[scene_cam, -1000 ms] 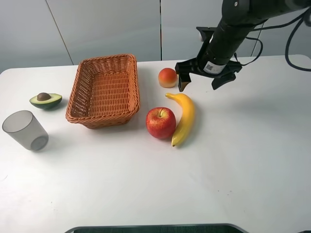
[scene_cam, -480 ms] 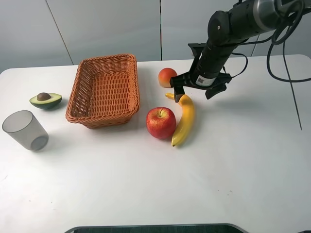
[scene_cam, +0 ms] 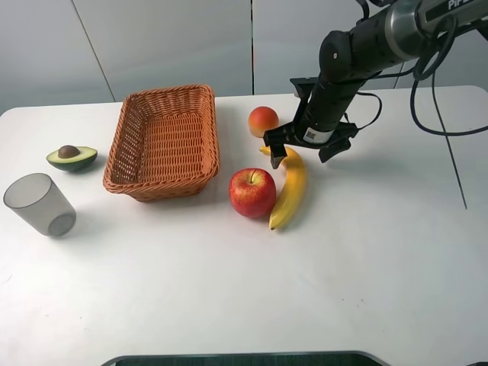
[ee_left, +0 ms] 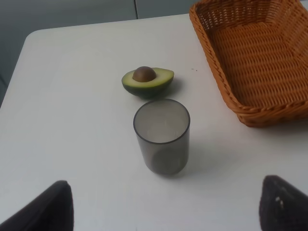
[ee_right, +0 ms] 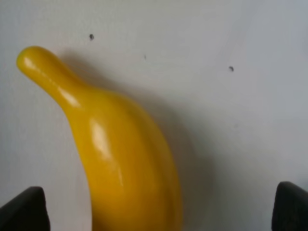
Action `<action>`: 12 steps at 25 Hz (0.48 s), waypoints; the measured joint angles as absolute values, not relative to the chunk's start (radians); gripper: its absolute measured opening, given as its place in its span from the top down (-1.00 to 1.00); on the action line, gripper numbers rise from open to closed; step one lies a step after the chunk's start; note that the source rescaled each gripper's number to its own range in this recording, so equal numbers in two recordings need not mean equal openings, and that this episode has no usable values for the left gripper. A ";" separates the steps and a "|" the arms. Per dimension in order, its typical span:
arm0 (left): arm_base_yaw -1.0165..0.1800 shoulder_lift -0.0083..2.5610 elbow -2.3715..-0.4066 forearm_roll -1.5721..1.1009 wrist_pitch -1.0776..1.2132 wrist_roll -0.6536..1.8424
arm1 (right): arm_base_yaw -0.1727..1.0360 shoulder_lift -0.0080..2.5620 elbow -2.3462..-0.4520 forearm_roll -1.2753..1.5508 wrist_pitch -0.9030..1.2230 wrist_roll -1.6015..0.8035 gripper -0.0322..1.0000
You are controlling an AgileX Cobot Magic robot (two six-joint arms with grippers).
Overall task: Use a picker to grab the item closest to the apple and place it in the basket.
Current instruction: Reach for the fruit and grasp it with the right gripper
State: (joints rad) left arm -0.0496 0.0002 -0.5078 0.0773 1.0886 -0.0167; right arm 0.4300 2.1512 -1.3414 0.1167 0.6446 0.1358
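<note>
A red apple point(scene_cam: 252, 192) sits mid-table with a yellow banana point(scene_cam: 289, 188) lying right beside it. My right gripper point(scene_cam: 303, 153) hangs open over the banana's upper stem end, one finger on each side. In the right wrist view the banana point(ee_right: 118, 155) fills the space between the two dark fingertips point(ee_right: 24, 210), close below the camera. The woven basket point(scene_cam: 126, 136) stands empty to the left of the apple. My left gripper point(ee_left: 163, 202) is open above a grey cup point(ee_left: 161, 136); only its fingertips show.
A peach-coloured fruit point(scene_cam: 262, 121) lies just behind the banana's stem. A halved avocado point(scene_cam: 72, 158) and the grey cup point(scene_cam: 40, 204) sit at the table's left side. The basket point(ee_left: 288, 109) shows beside them in the left wrist view.
My right gripper has dropped lower and shifted slightly left, coming down around the banana's stem end. Nothing else on the table has moved.
</note>
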 joint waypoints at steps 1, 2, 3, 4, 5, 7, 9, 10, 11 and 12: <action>-0.050 0.000 -0.508 0.077 1.089 -0.017 | 0.430 2.153 -1.341 0.117 0.645 0.134 -1.00; -0.050 0.000 -0.508 0.077 1.089 -0.017 | 0.430 2.155 -1.341 0.115 0.642 0.133 -1.00; -0.050 0.000 -0.508 0.077 1.089 -0.017 | 0.430 2.157 -1.341 0.112 0.641 0.131 -1.00; -0.050 0.000 -0.508 0.077 1.089 -0.017 | 0.430 2.157 -1.341 0.110 0.641 0.131 -1.00; -0.050 0.000 -0.508 0.077 1.089 -0.017 | 0.430 2.157 -1.341 0.108 0.641 0.131 -1.00; -0.050 0.000 -0.508 0.077 1.089 -0.017 | 0.430 2.157 -1.341 0.103 0.639 0.128 -1.00; -0.050 0.000 -0.508 0.077 1.089 -0.017 | 0.430 2.157 -1.341 0.092 0.639 0.122 -1.00; -0.050 0.000 -0.508 0.077 1.089 -0.017 | 0.430 2.157 -1.341 0.087 0.639 0.120 -1.00; -0.050 0.000 -0.508 0.077 1.089 -0.017 | 0.428 2.157 -1.341 0.087 0.639 0.120 -1.00; -0.050 0.000 -0.508 0.077 1.089 -0.017 | 0.428 2.157 -1.341 0.087 0.639 0.120 -1.00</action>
State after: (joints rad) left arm -0.0496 0.0002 -0.5078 0.0773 1.0886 -0.0167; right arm 0.4282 2.1571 -1.3414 0.0866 0.6393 0.1199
